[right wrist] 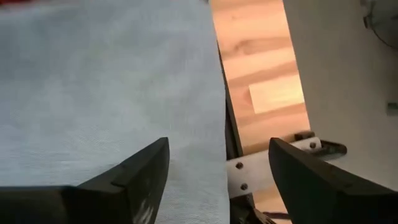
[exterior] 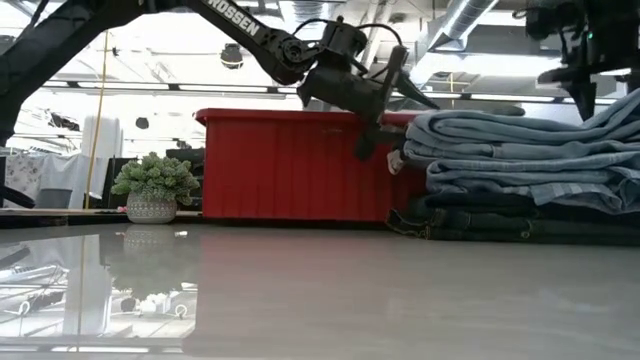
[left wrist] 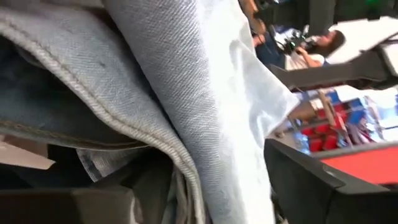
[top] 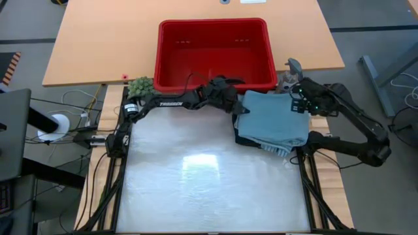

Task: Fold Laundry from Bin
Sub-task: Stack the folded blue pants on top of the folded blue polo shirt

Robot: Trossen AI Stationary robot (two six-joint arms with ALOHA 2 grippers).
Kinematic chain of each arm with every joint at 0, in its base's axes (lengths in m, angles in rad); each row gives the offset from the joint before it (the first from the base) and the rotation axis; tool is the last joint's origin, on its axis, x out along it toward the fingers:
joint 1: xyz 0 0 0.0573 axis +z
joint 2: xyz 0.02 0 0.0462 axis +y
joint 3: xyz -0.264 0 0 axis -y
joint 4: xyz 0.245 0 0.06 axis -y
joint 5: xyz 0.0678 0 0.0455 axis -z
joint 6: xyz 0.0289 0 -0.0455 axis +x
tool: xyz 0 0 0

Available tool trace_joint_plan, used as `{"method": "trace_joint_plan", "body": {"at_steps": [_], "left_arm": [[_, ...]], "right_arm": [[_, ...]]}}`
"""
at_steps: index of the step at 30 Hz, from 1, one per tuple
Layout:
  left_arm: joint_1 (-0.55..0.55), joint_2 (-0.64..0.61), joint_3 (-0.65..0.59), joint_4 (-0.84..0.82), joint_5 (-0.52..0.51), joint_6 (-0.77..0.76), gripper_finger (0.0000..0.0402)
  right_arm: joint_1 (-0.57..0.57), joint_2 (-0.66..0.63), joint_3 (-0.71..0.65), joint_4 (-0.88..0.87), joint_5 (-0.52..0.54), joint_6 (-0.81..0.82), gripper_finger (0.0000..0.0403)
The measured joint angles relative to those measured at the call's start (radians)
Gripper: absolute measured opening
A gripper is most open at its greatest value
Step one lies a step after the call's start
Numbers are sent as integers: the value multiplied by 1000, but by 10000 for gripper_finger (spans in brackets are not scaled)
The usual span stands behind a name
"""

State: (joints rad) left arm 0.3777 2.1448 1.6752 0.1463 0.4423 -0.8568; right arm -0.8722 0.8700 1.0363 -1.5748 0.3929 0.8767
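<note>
Folded laundry (top: pixel 273 117) sits stacked before your bin (top: pixel 213 52). Your left gripper (exterior: pixel 390 95) reaches in at its edge, fingers spread; your right gripper (right wrist: pixel 217 180) hovers above, released.

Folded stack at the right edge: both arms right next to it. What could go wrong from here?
1. The folded stack sits at the mat's right edge; a nudge could tip the light denim top piece off.
2. The left gripper hangs open right beside the top fold, so pulling away could snag and unfold it.
3. The right gripper is open above the cloth's far edge; dropping lower could drag that edge.
</note>
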Motion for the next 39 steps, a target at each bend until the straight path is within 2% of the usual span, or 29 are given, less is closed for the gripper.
{"method": "trace_joint_plan", "body": {"at_steps": [3,8,12,16,19,26,31,34,39], "left_arm": [[23,0,0,-1,77,-31,248],[49,-1,0,-1,174,-67,251],[52,-6,0,-9,228,-31,251],[52,-25,0,-6,263,24,251],[62,-45,0,-53,256,80,252],[92,-87,0,-233,161,253,252],[92,-89,-1,-253,190,282,252],[92,-89,-1,-267,197,316,252],[97,-89,-1,-255,198,325,252]], "right_arm": [[-2,-9,67,2,14,-21,300],[11,-19,178,25,19,-56,301],[63,-37,242,125,-46,-108,301],[147,-67,252,236,-84,-137,298],[208,-74,251,250,-81,-145,291],[324,-72,251,250,-81,-180,286],[430,-71,239,282,-50,-204,286],[490,-88,185,334,-50,-217,286],[545,-153,35,404,-50,-144,286]]}}
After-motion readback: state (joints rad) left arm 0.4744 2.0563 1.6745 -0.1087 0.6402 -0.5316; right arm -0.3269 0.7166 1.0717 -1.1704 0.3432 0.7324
